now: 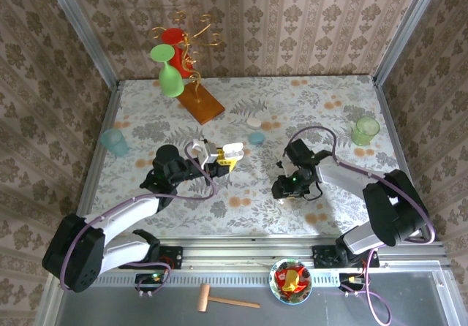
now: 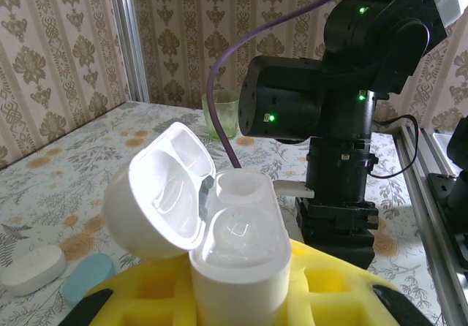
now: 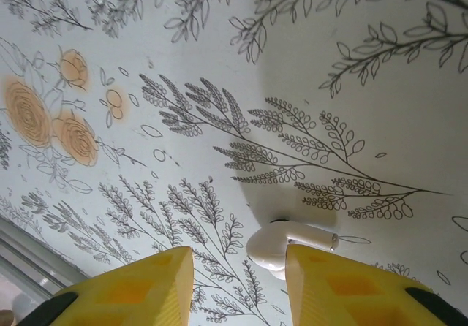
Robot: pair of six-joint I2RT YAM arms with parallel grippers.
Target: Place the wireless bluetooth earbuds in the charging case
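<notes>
Over the tabletop [image 3: 365, 85], our right end effector [image 3: 238, 282] is straddling an earbud [image 3: 292, 242] (jaws apart); our left end effector [image 2: 238, 297] is clamping the charging case [image 2: 241, 224].

overhead camera looks down; only the right wrist camera sits near the table [image 1: 307, 99].

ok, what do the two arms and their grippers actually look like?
Both alike: black joint housings, white links on left arm and right arm. A purple cable loops along each. Green status LEDs glow on the right arm. Fingers are blocky yellow plastic.
</notes>
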